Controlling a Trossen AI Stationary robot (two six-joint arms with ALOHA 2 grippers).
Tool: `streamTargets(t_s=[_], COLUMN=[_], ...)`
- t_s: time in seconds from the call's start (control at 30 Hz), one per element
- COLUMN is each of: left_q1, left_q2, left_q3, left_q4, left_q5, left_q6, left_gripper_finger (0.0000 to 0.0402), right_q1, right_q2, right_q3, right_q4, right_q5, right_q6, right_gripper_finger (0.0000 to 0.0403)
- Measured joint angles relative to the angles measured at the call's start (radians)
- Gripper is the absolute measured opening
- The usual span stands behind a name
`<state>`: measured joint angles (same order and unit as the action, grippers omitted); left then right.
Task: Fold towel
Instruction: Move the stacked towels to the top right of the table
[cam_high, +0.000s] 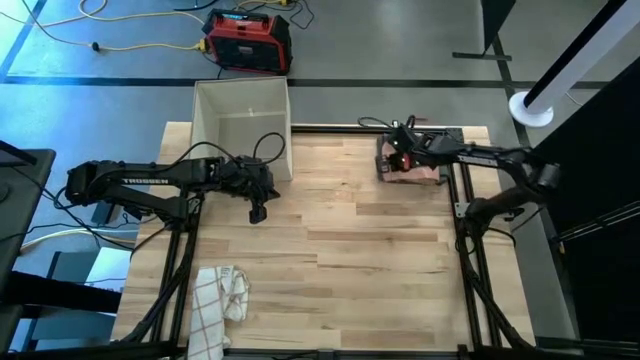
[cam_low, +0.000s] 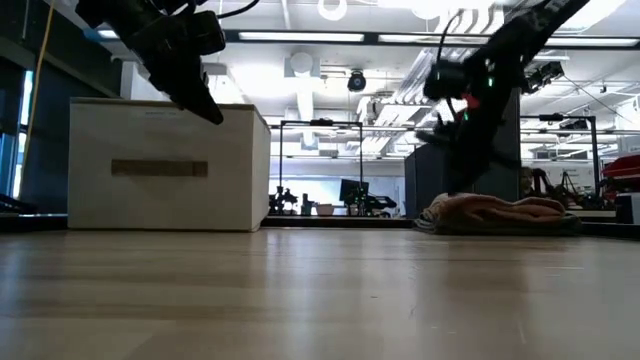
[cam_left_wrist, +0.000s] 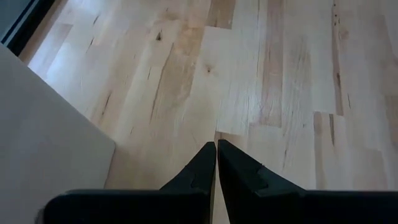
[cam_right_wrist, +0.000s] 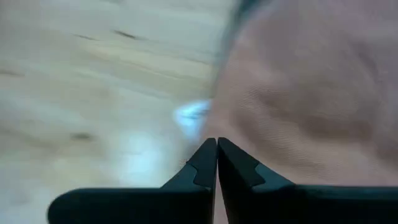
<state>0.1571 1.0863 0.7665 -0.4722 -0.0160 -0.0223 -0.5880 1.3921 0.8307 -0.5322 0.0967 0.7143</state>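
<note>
A pinkish-tan towel (cam_high: 415, 170) lies bunched on the table at its far right; it also shows in the low view (cam_low: 495, 212). My right gripper (cam_high: 395, 160) is shut and hangs just above the towel's left edge, with the towel (cam_right_wrist: 311, 93) close under its fingertips (cam_right_wrist: 216, 144). It shows no hold on the cloth. My left gripper (cam_high: 258, 212) is shut and hovers over bare wood next to the white box; nothing is between its fingers (cam_left_wrist: 216, 146).
A white open box (cam_high: 243, 120) stands at the far left of the table. A white checked cloth (cam_high: 220, 300) lies crumpled at the near left corner. Bare wood stretches across the middle and near right of the table (cam_high: 380, 260).
</note>
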Motion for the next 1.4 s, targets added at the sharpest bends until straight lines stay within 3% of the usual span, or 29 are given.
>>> streamTargets(t_s=[0.13, 0.23, 0.43, 0.57, 0.73, 1.07, 1.2, 1.4], left_q1=[0.0, 0.0, 0.0, -0.001, -0.002, -0.01, -0.01, -0.02], left_q2=[0.0, 0.0, 0.0, 0.0, 0.0, 0.0, 0.0, 0.0], left_q3=[0.0, 0.0, 0.0, 0.0, 0.0, 0.0, 0.0, 0.0], left_q4=[0.0, 0.0, -0.001, -0.001, -0.001, 0.005, 0.005, -0.009], left_q5=[0.0, 0.001, 0.002, 0.006, 0.01, 0.007, 0.006, 0.008], left_q6=[-0.023, -0.037, -0.037, -0.047, -0.086, -0.114, -0.116, -0.124], left_gripper_finger=[0.0009, 0.0009, 0.0009, 0.0009, 0.0009, 0.0009, 0.0009, 0.0009], right_q1=[0.057, 0.08, 0.008, -0.003, 0.031, -0.03, -0.066, 0.035], right_q2=[-0.038, -0.031, 0.026, -0.022, -0.143, -0.127, -0.102, -0.194], right_q3=[0.005, -0.02, -0.125, -0.13, -0.108, -0.18, -0.227, -0.155], right_q4=[-0.023, -0.062, -0.057, -0.109, -0.188, -0.298, -0.251, -0.273], right_q5=[0.026, 0.107, 0.077, 0.066, 0.179, 0.31, 0.306, 0.374], right_q6=[0.026, 0.045, 0.073, 0.075, 0.122, 0.212, 0.224, 0.206], right_gripper_finger=[0.0, 0.0, 0.0, 0.0, 0.0, 0.0, 0.0, 0.0])
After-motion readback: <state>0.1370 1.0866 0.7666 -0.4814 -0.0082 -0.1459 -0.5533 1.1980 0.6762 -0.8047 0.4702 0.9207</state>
